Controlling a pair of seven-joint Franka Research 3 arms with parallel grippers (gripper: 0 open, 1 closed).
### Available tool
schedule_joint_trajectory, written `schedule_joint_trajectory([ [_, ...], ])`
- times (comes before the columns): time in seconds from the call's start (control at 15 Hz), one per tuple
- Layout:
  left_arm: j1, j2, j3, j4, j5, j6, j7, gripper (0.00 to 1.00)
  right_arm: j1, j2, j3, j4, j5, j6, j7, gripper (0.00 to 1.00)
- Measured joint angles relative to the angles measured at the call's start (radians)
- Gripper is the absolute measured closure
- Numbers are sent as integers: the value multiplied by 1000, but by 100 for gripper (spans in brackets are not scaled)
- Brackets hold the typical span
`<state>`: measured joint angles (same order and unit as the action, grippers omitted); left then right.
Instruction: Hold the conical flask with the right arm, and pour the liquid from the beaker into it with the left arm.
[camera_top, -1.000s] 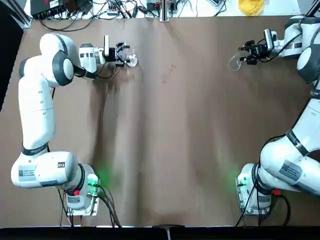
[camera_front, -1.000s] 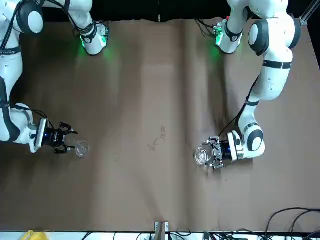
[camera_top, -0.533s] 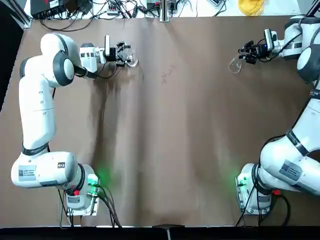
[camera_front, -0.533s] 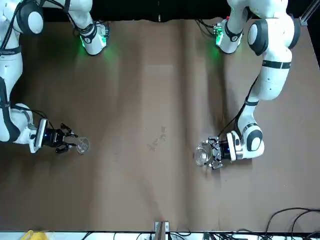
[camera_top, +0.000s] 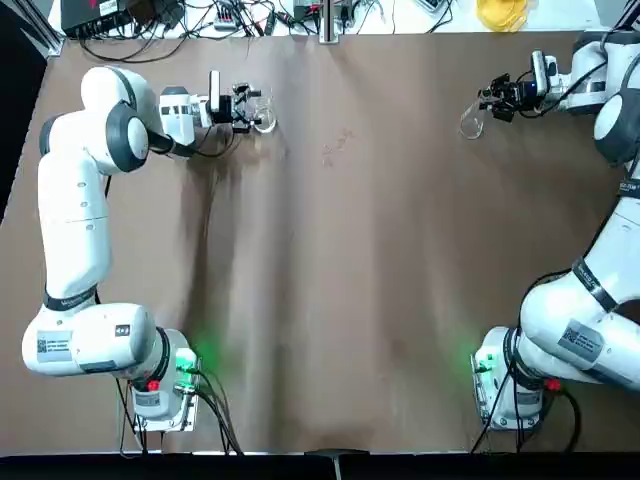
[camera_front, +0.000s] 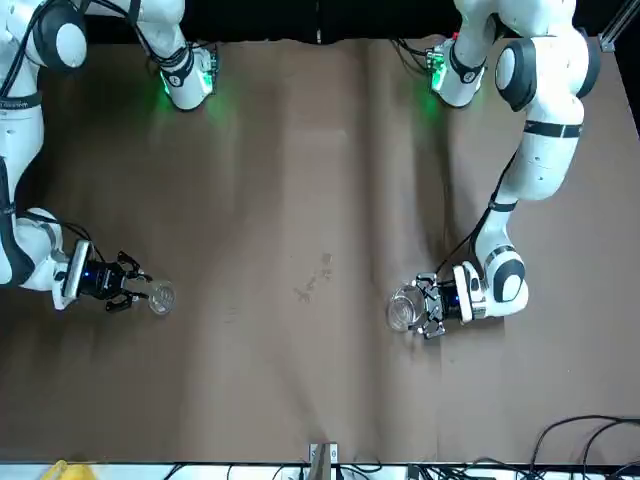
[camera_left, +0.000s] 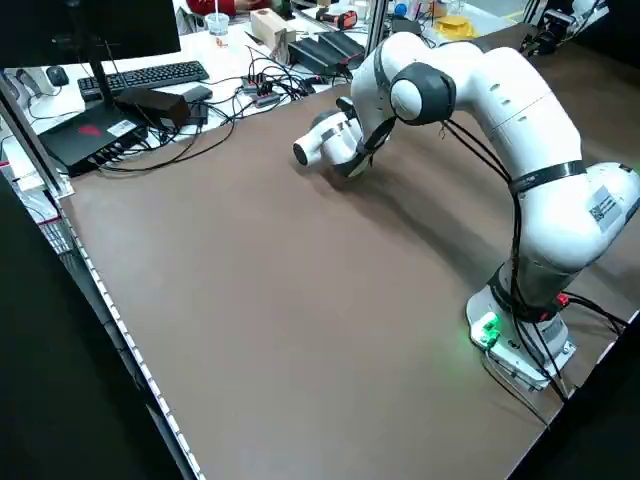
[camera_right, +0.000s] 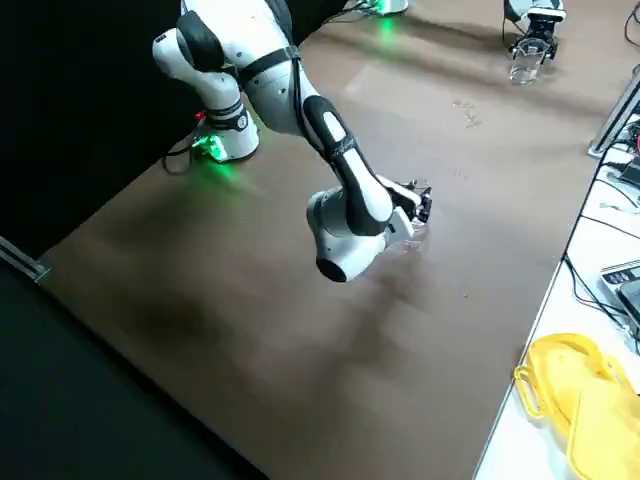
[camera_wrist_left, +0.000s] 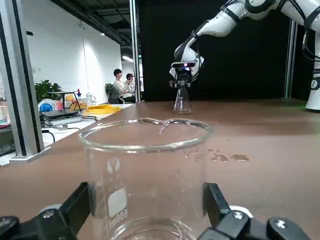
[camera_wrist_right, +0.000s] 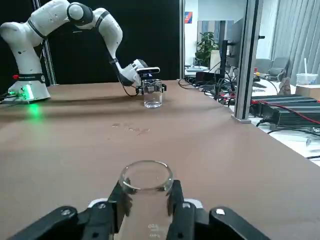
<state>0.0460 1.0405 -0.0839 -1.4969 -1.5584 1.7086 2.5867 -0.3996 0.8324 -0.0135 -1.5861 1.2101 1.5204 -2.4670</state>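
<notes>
The beaker (camera_wrist_left: 146, 180) is a clear glass cylinder standing on the brown table (camera_top: 330, 280) at the far left. My left gripper (camera_top: 243, 107) is shut on it, one finger (camera_wrist_left: 80, 204) against each side wall. Only a pale shine of liquid (camera_wrist_left: 150, 231) shows at its base. The conical flask (camera_top: 470, 122) stands at the far right, with its round mouth (camera_wrist_right: 146, 176) showing in the right wrist view. My right gripper (camera_top: 500, 98) is shut on its neck, fingers (camera_wrist_right: 176, 202) pressed to the glass. From the front, the beaker (camera_front: 404, 309) and the flask (camera_front: 160, 297) are far apart.
Cables and electronics (camera_top: 230, 15), a metal post (camera_top: 327, 22) and a yellow object (camera_top: 500, 12) line the table's far edge. Faint wet marks (camera_top: 338, 148) lie on the mat between the two vessels. People sit far off in the room (camera_wrist_left: 122, 85).
My right gripper has shifted slightly toward the table's far right edge, with the flask's neck between its fingers. The left arm and the beaker have not moved.
</notes>
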Motion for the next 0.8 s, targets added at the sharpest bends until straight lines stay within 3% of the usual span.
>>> schedule_joint_trajectory([
  [0.4,-3,-12,-3,17,-16,12,-50,4,106,-2,11,11,12,7,28,61],
  [0.8,-37,-132,-5,29,-16,110,-163,4,288,-22,15,18,82,150,83,61],
])
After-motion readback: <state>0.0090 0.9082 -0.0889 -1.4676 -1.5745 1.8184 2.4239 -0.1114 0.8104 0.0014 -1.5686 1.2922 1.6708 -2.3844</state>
